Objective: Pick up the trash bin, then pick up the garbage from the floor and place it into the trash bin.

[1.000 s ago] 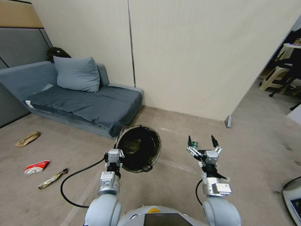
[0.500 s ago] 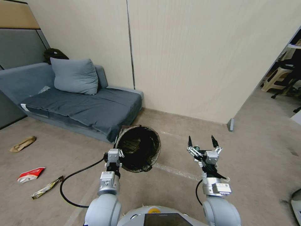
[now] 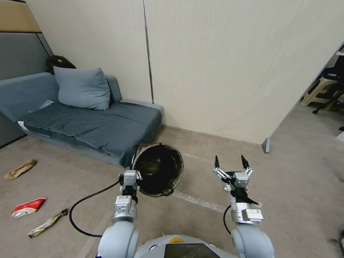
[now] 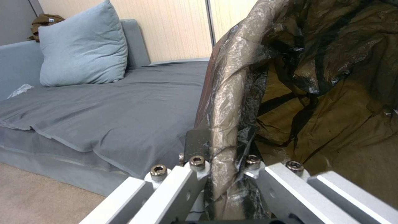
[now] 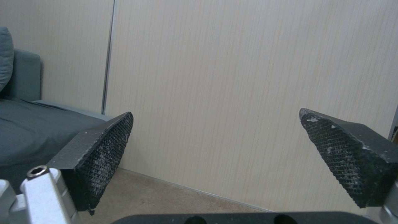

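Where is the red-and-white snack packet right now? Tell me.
In the head view the red-and-white snack packet lies on the floor at far left, between the brown paper bag and the yellow wrapper, in front of the sofa.

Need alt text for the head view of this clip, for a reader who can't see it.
The left gripper holds the trash bin by its rim, mouth towards the camera, while the right gripper hangs empty with jaws open. On the floor to the left lie a brown paper bag, a red-and-white packet and a yellow wrapper, near a grey sofa.
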